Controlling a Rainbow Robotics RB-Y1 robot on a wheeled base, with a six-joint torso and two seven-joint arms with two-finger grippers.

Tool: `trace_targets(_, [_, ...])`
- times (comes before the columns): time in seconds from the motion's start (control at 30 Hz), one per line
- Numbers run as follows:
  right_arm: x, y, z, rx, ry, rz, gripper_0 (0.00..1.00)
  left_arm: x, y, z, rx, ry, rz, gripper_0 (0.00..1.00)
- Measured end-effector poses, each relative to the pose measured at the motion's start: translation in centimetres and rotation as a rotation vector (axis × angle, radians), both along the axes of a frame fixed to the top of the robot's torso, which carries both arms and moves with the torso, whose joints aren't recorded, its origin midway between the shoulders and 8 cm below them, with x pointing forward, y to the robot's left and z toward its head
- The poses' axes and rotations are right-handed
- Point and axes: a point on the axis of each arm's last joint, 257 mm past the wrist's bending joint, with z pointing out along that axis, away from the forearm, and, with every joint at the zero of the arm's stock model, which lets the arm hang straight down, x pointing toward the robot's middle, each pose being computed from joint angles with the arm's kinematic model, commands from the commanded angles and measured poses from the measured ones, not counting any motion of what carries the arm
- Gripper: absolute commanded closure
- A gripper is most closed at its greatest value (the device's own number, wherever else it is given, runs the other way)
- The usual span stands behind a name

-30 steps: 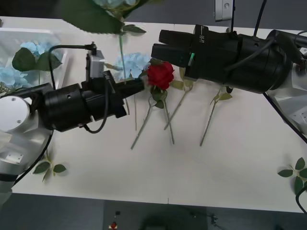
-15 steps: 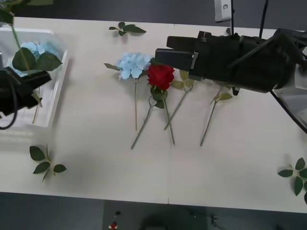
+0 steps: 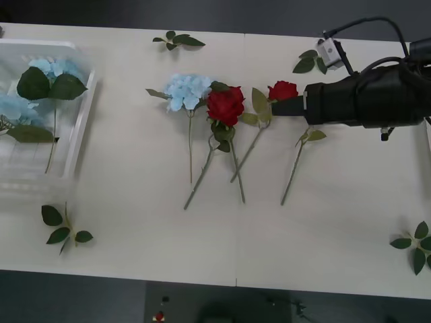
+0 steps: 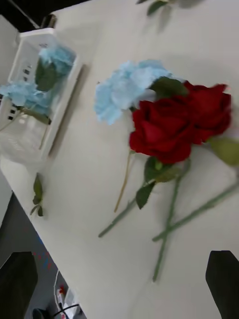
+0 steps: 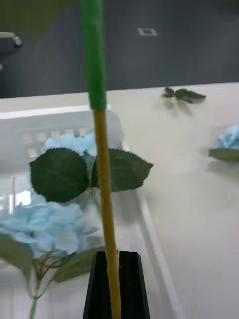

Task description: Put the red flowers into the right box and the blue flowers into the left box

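Gripping a blue flower's stem point(image 5: 107, 219) above the left box point(image 3: 79, 128), the left end effector point(image 5: 115, 284) is closed; the right end effector point(image 4: 119, 279), fingers spread and empty, hovers beside red flowers point(image 3: 225, 105) on the worktop point(image 3: 148, 222).

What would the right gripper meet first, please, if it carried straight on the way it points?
Probably the nearer red rose just ahead of the right gripper, then the second rose; depth is unclear.
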Motion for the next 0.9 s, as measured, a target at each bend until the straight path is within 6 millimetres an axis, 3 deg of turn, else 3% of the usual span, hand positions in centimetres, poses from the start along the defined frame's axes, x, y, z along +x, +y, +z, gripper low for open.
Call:
trace_targets(0.1, [2.2, -3.6, -2.7, -0.077, 0.109, -0.168, 0.0, -0.2, 3.1, -0.5, 0.034, 0.048, 0.064, 1.0])
trace_targets(0.3, [5.4, -7.8, -6.0, -0.142, 0.21, -0.387, 0.0, -0.7, 6.9, -1.6, 0.027, 0.113, 0.163, 0.96])
trace_targets(0.33, [5.7, -8.2, -6.6, -0.155, 0.228, -0.409, 0.0, -0.8, 7.2, -1.8, 0.029, 0.118, 0.171, 0.85])
trace_targets(0.37, [5.9, -8.5, -7.1, -0.161, 0.25, -0.431, 0.0, -0.9, 7.6, -1.9, 0.03, 0.123, 0.178, 0.57])
trace_targets(0.4, [6.1, -9.0, -7.7, -0.162, 0.281, -0.47, 0.0, -1.0, 7.9, -2.1, 0.028, 0.127, 0.185, 0.37])
trace_targets(0.43, [6.4, -9.4, -8.2, -0.157, 0.308, -0.512, 0.0, -1.0, 8.1, -2.3, 0.026, 0.13, 0.189, 0.24])
trace_targets(0.5, [7.1, -9.8, -8.9, -0.136, 0.344, -0.588, 0.0, -1.1, 8.3, -2.4, 0.023, 0.134, 0.194, 0.1])
trace_targets(0.6, [7.7, -10.2, -9.8, -0.149, 0.347, -0.641, 0.0, -1.1, 8.3, -2.4, 0.021, 0.134, 0.194, 0.0])
trace_targets(0.7, [8.2, -10.7, -10.7, -0.183, 0.329, -0.672, 0.0, -1.2, 7.6, -2.4, 0.008, 0.141, 0.175, 0.0])
trace_targets(0.9, [9.0, -10.9, -12.6, -0.136, 0.381, -0.822, 0.0, -2.9, 0.6, -2.6, -0.054, 0.234, -0.037, 0.0])
